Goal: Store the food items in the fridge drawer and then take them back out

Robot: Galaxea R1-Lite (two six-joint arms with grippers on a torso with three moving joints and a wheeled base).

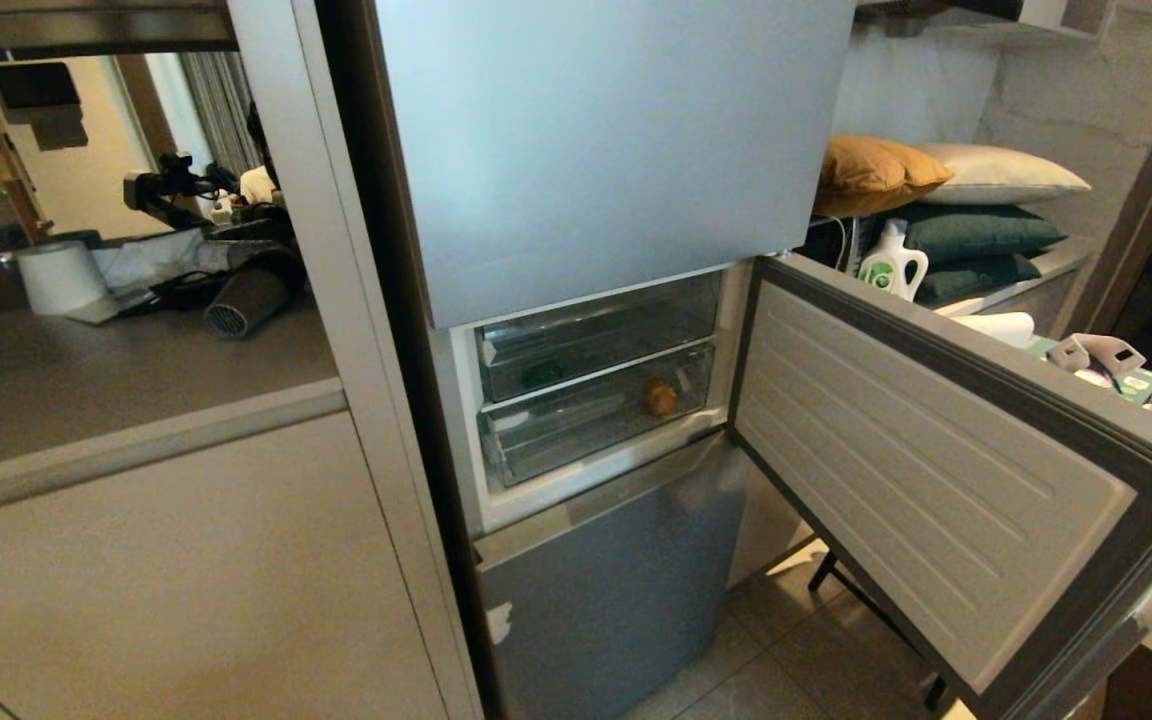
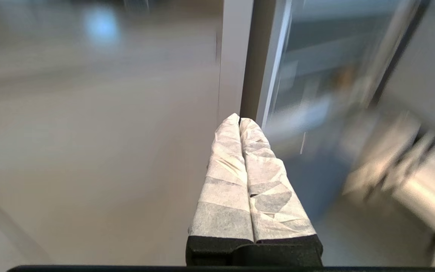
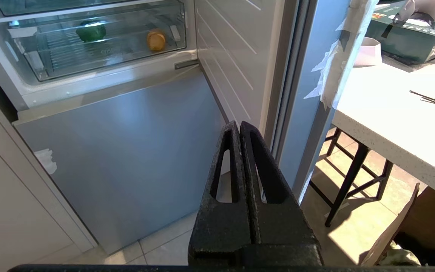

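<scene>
Behind the fridge's open middle door point(image 1: 936, 470), I see both food items lying in the fridge drawer point(image 3: 100, 49), which sits pushed in: the green pepper point(image 3: 91, 32) far from that door, the potato point(image 3: 156, 40) nearer it. My left gripper point(image 2: 239, 121) is closed and empty, off in front of the fridge; the right gripper point(image 3: 239, 126) hangs closed and empty below the drawer. Judging the take-out half comes next, I'd pull the drawer squarely by its front lip first. Neither item shows a clear long axis; both look roundish.
</scene>
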